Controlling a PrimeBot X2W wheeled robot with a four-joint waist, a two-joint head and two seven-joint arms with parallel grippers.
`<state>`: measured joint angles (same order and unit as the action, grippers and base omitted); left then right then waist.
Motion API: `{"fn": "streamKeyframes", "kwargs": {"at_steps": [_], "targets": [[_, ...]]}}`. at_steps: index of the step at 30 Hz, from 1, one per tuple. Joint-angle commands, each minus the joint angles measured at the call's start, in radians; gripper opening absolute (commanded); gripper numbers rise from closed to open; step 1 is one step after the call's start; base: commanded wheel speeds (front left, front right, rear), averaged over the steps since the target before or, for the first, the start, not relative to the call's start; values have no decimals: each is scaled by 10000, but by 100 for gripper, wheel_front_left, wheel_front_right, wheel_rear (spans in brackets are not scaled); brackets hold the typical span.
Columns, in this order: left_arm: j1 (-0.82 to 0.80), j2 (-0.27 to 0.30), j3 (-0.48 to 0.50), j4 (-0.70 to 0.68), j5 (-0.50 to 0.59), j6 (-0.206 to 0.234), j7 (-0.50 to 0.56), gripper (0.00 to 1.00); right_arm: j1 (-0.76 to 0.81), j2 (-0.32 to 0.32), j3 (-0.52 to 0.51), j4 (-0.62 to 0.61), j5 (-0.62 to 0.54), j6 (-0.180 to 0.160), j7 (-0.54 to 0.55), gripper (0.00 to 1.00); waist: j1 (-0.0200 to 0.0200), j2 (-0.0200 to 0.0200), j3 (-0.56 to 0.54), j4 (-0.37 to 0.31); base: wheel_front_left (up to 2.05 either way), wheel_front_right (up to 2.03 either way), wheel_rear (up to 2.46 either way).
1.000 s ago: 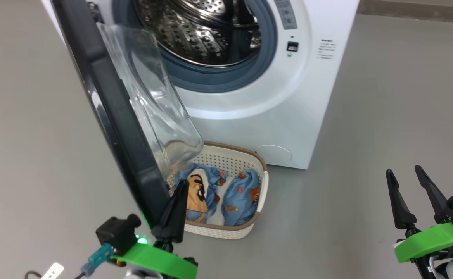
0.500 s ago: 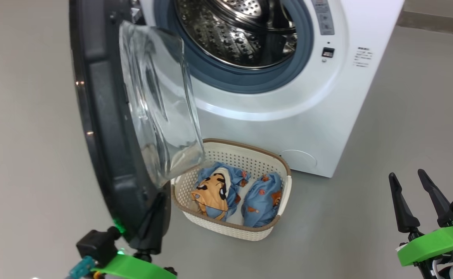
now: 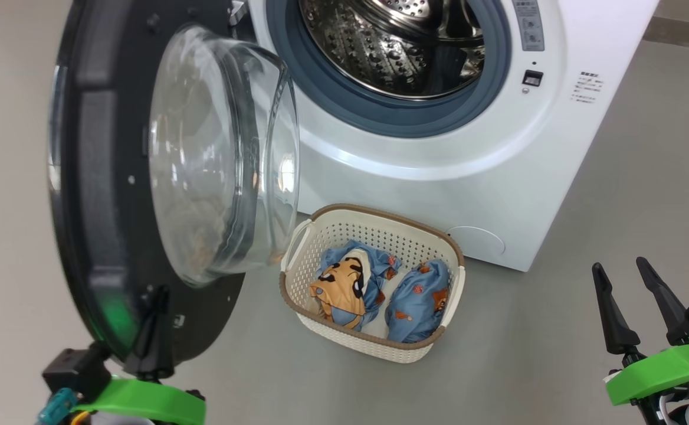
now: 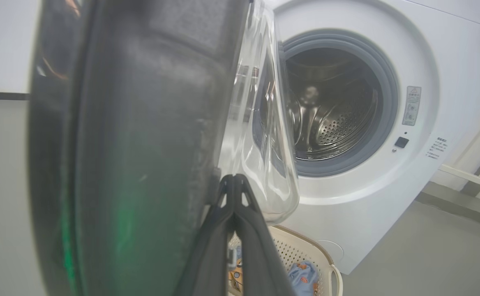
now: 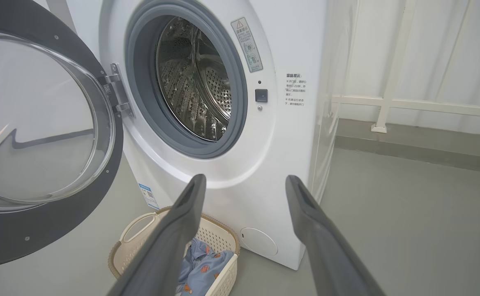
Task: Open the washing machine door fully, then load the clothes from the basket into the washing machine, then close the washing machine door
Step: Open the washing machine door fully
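Washing machine door (image 3: 102,177) is hanging swung out to the left of the drum mouth, its black inner rim and bulging glass bowl facing the head view. The left end effector (image 3: 158,295) is sitting at the door's lower inner rim with its two dark fingers pressed together and nothing between them; in the left wrist view the tips (image 4: 234,179) are lying against the black face just beside the glass. The right end effector (image 3: 619,265) is hovering low on the right, well apart from everything, fingers spread wide and holding nothing.

The basket (image 3: 374,211) is standing on the floor (image 3: 557,354) just in front of the washing machine (image 3: 439,177), below the open drum (image 3: 403,47). The clothes (image 3: 344,286) are lying inside it, side by side.

Writing is showing on the machine's front: a grey sticker (image 5: 248,45) with a warning triangle, a small block of printed lines (image 5: 295,90) and a blue label (image 5: 148,196) low at the corner, all too small to read.
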<state>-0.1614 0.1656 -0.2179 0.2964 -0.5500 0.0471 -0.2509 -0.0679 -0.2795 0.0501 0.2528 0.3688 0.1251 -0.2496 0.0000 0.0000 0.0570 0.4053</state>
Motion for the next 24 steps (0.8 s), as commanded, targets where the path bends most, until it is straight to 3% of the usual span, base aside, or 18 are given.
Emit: {"fn": "streamKeyframes", "kwargs": {"at_steps": [1,11,24], "targets": [[-467,399,662,-208,183,227,-108,0,-48,-261,113,-278,-56,56,-122,100,0,0,53,94,0,0,0],[-1004,584,1618,319,539,342,-108,0,-135,-363,121,-302,-61,56,-122,100,0,0,263,243,0,0,0],[-1785,460,3575,986,1472,-14,-108,0,-478,-719,190,-371,-31,56,-122,100,0,0,869,309,0,0,0]]}}
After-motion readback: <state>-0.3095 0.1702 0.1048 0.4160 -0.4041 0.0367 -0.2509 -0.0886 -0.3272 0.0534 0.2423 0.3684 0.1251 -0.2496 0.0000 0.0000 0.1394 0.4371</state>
